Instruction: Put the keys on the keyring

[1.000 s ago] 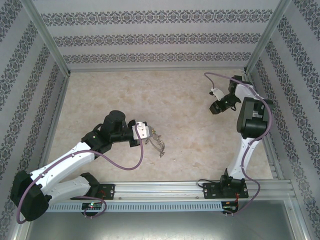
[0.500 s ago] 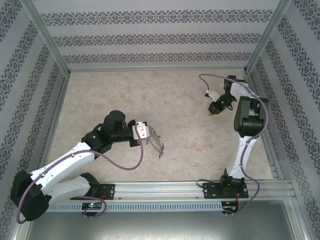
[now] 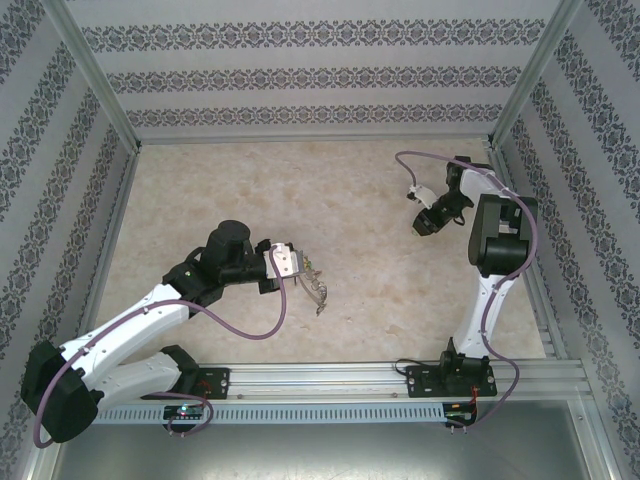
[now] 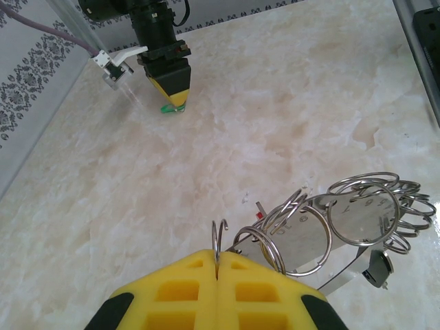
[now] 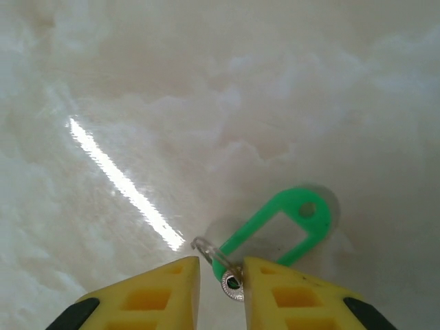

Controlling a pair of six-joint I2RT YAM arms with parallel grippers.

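Looking at the bottom centre of your left wrist view, you see the left gripper (image 4: 216, 267) clenched on a loop of the keyring (image 4: 361, 210), which spreads toward the lower right. In the right wrist view, the right gripper (image 5: 220, 271) straddles the green key (image 5: 282, 227) at bottom centre; you cannot tell whether it grips.

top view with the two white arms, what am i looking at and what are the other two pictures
Seen from above: two robots, left arm and right arm, bolted to a table. The other pictures come from a camera on each wrist, looking past that arm's own yellow fingers. The left gripper is shut on a wire loop of the keyring, a bunch of silvery rings. The right gripper straddles a green key tag lying flat; whether it pinches it is unclear.
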